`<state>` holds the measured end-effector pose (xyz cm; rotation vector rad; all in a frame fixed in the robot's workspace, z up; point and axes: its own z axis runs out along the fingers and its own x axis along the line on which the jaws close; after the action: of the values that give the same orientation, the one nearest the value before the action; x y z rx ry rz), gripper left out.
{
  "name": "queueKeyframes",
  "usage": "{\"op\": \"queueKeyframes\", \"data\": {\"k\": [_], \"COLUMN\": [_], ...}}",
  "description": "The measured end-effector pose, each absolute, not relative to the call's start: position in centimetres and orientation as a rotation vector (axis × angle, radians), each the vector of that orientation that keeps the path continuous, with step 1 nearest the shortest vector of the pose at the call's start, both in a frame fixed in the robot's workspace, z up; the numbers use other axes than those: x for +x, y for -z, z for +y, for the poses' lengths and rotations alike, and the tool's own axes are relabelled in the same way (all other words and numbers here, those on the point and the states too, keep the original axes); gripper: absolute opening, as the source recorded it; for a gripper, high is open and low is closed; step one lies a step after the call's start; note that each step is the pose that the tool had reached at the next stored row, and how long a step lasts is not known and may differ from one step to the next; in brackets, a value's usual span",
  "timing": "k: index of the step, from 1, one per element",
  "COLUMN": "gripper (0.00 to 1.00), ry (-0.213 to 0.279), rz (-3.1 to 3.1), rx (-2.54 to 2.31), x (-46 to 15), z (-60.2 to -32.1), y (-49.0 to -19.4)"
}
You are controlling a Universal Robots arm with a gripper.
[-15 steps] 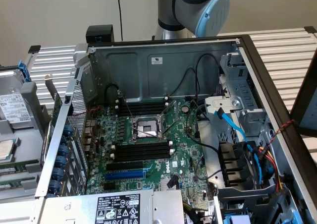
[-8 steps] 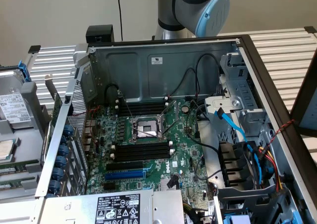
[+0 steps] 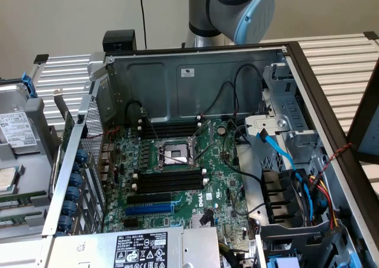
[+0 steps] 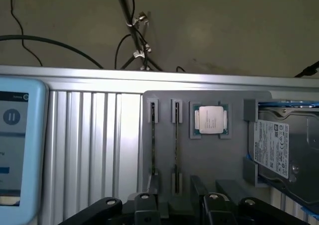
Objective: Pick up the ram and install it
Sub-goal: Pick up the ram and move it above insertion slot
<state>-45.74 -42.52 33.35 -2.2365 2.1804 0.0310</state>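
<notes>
Two ram sticks stand on edge in a grey holder (image 4: 209, 160), seen from above as thin dark strips: one ram (image 4: 153, 140) and a second ram (image 4: 176, 140) beside it. My gripper (image 4: 177, 202) hovers above the near ends of these sticks, open, with nothing between its black fingers (image 4: 145, 205). In the exterior view the open computer case holds the green motherboard (image 3: 219, 161) with long black memory slots (image 3: 169, 179) beside the processor socket (image 3: 173, 154). The arm's grey and blue joint (image 3: 240, 4) rises behind the case.
A processor chip (image 4: 210, 120) lies in the holder next to the sticks, and a hard drive (image 4: 284, 150) sits beyond it. A blue-framed tablet (image 4: 15, 140) lies on the ribbed aluminium table (image 4: 94, 145). Cables (image 3: 296, 173) and drive cages crowd the case at the exterior view's right.
</notes>
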Motion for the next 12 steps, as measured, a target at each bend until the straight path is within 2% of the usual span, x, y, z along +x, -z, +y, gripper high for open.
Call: {"op": "queueKeyframes", "data": {"k": [12], "gripper": [0.39], "ry": [-0.031], "rz": [2.18], "rx": [-2.236], "x": [-45.8], "z": [-42.8], "y": [-31.4]}}
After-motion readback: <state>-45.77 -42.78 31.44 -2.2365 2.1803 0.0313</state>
